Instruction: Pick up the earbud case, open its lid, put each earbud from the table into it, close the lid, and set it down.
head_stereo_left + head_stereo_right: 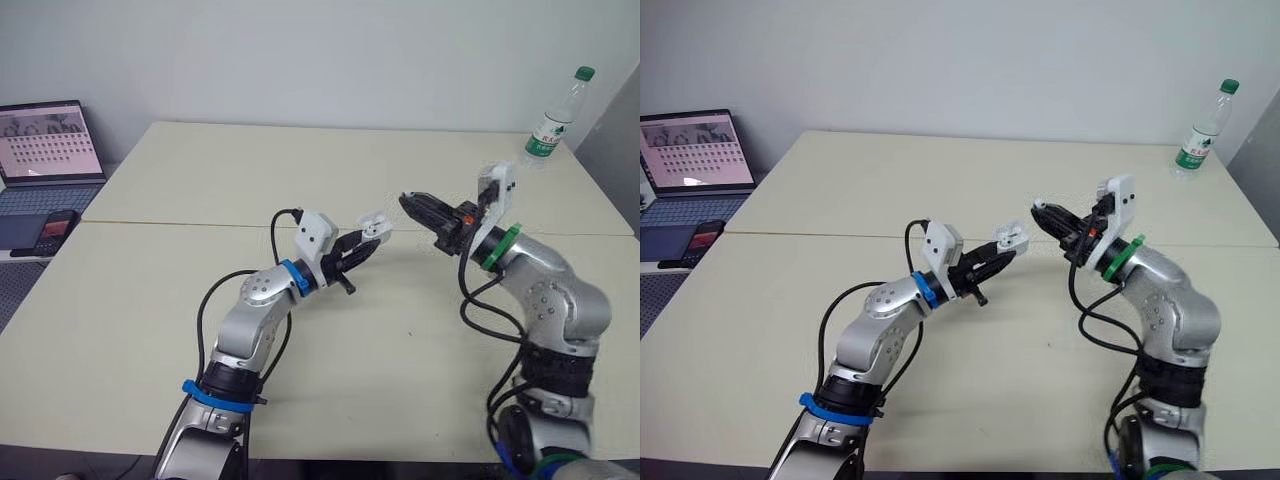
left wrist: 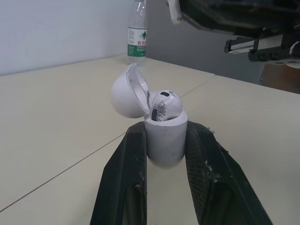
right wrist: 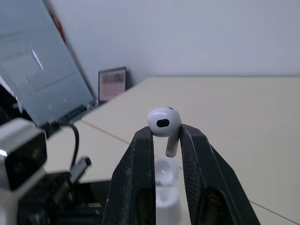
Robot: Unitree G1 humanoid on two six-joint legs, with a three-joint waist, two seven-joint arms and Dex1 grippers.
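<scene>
spanning the scene, the table (image 1: 200, 200) lies under both arms. mid-air above it, the left gripper (image 1: 360, 247) clamps the earbud case (image 2: 164, 140), lid (image 2: 124, 91) open, one earbud (image 2: 165, 105) seated. just right, the right gripper (image 3: 166, 133) pinches the second earbud (image 3: 164, 123) by its head. a misaligned earbud could catch the rim and slip from that thin pinch.

Both head views look forward and down over the table (image 1: 130, 330) from well back, with a laptop (image 1: 50, 145) at upper left and a bottle (image 1: 553, 120) at upper right; the right eye's picture sits slightly shifted. The left wrist view looks from close behind the case (image 2: 164, 140) toward the bottle. The right wrist view, close behind an earbud (image 3: 164, 123), faces the laptop and shares the case.
</scene>
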